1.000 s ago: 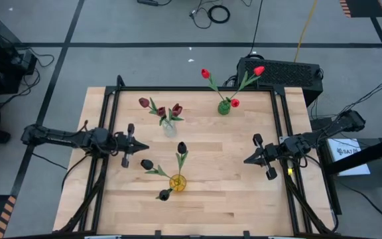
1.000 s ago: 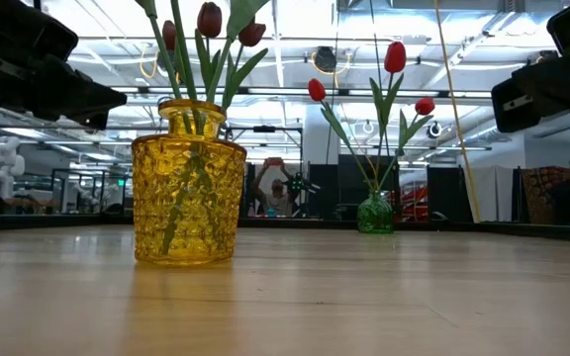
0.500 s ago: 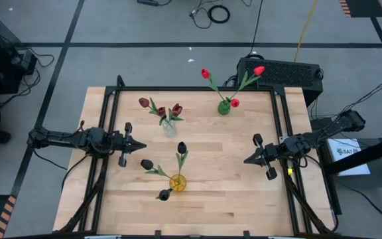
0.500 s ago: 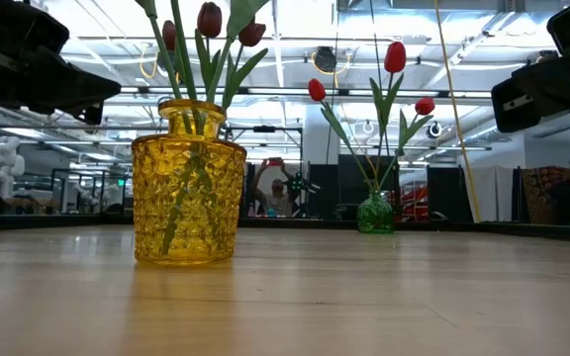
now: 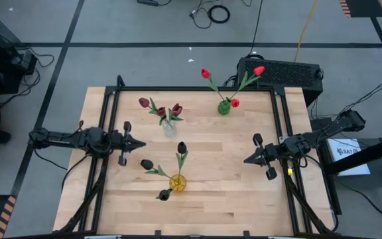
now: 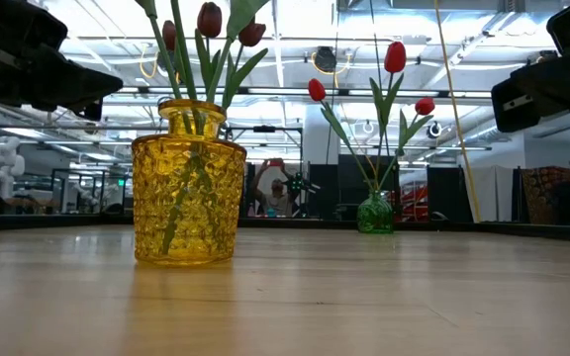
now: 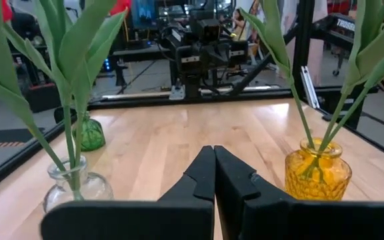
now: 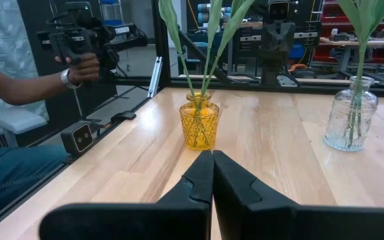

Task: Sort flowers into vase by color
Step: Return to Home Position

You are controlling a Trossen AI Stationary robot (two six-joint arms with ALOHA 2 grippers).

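Yellow vase (image 5: 176, 181) held the black tulips (image 5: 182, 147), clear vase (image 5: 169, 127) the maroon tulips (image 5: 160, 111), green vase (image 5: 224, 107) the red tulips (image 5: 205, 74); we judged sorting done. Left gripper (image 5: 142, 143) and right gripper (image 5: 246, 160) hovered empty at opposite sides of the table (image 5: 231, 199), fingers pressed together.

Yellow vase (image 6: 187, 183) holds black tulips (image 6: 209, 20).

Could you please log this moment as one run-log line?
left pincer shut, empty, left side | right pincer shut, empty, right side | black tulips in yellow vase | maroon tulips in clear vase | red tulips in green vase
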